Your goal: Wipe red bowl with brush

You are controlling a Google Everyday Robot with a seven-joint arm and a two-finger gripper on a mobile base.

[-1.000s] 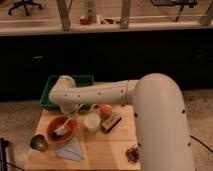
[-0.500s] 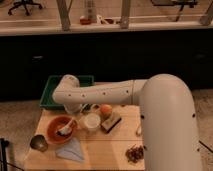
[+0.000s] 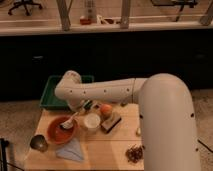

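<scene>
The red bowl [image 3: 59, 131] sits on the left part of the wooden table [image 3: 100, 147]. The brush [image 3: 70, 121] leans into it, with its whitish head down inside the bowl and its pale handle rising up to the right. My gripper [image 3: 81, 108] hangs just above the bowl's right rim, at the end of the white arm that reaches in from the right, and is shut on the handle's upper end. The arm's wrist hides part of the hand.
A white cup [image 3: 92, 121] stands right of the bowl, followed by an orange fruit [image 3: 105, 109] and a dark block with a tan top [image 3: 111, 122]. A dark metal cup [image 3: 38, 143] and a pale blue cloth [image 3: 70, 149] lie in front. A green tray [image 3: 52, 94] is behind.
The wrist has drifted slightly up and to the right, and the brush head has shifted a little inside the bowl. The other objects stay put.
</scene>
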